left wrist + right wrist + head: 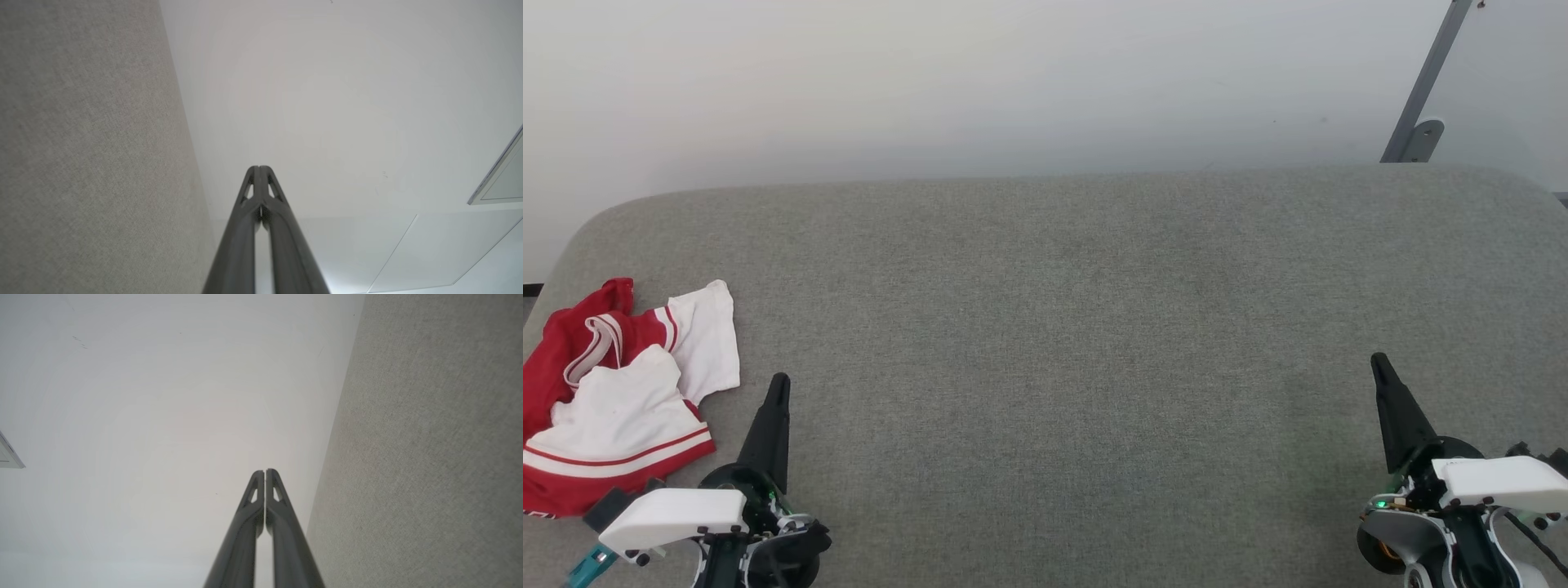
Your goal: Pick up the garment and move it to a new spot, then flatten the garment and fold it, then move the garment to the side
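Garment is noted crumpled at the near left edge of the grey fabric-covered table, its red body and white panels bunched together. Left hand is held just right of it, fingers pressed together, clear of the cloth, nothing gripped. Right hand is placed at the near right, well apart from the garment, likewise closed and empty. In both wrist views the fingertips are seen meeting, set against a white wall.

crumpled red-white garment, far left
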{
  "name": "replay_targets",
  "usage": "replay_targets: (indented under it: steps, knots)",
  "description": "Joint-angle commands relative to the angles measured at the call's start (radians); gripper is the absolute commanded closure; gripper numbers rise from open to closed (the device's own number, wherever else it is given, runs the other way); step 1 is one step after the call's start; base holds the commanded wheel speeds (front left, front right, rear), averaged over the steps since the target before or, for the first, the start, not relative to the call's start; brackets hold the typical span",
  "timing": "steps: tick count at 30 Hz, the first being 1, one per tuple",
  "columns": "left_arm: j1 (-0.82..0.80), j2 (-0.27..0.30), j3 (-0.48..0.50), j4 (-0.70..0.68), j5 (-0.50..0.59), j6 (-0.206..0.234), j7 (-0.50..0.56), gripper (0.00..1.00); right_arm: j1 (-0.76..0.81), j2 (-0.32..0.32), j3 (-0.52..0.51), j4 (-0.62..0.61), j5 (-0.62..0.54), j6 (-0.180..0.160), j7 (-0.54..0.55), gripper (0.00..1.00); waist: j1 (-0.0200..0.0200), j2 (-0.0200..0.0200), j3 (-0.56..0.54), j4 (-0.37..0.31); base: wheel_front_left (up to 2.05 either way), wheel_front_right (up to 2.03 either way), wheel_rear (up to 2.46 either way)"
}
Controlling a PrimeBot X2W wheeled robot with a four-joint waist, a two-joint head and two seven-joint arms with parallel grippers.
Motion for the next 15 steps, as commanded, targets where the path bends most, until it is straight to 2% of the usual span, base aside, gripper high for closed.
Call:
replay_targets:
  steps: [1,2,3,9,15]
  knots:
    - [-0.013,0.000,0.001,-0.001,0.002,0.000,-0.001,1.00,-0.005,0.002,0.000,0.001,0.004,0.000,0.001,1.00,0.0000,0.0000,0.000,0.000,0.00,0.00,0.00]
    - [-0.013,0.000,0.001,-0.001,0.002,0.000,-0.001,1.00,-0.005,0.002,0.000,0.001,0.004,0.000,0.001,1.00,0.0000,0.0000,0.000,0.000,0.00,0.00,0.00]
    - [0.000,0.000,0.000,0.000,0.000,0.000,0.000,0.00,0.000,0.000,0.000,0.000,0.000,0.000,0.000,0.00,0.0000,0.0000,0.000,0.000,0.00,0.00,0.00]
    - [0.040,-0.014,-0.002,0.046,0.002,0.000,-0.003,0.00,0.041,0.006,0.001,0.046,0.000,0.000,-0.001,0.00,0.0000,0.0000,0.000,0.000,0.00,0.00,0.00]
    - [0.029,-0.005,-0.008,0.042,0.029,0.000,-0.033,0.00,0.024,-0.001,-0.008,0.047,-0.007,0.000,-0.012,0.00,0.0000,0.0000,0.001,0.001,0.00,0.00,0.00]
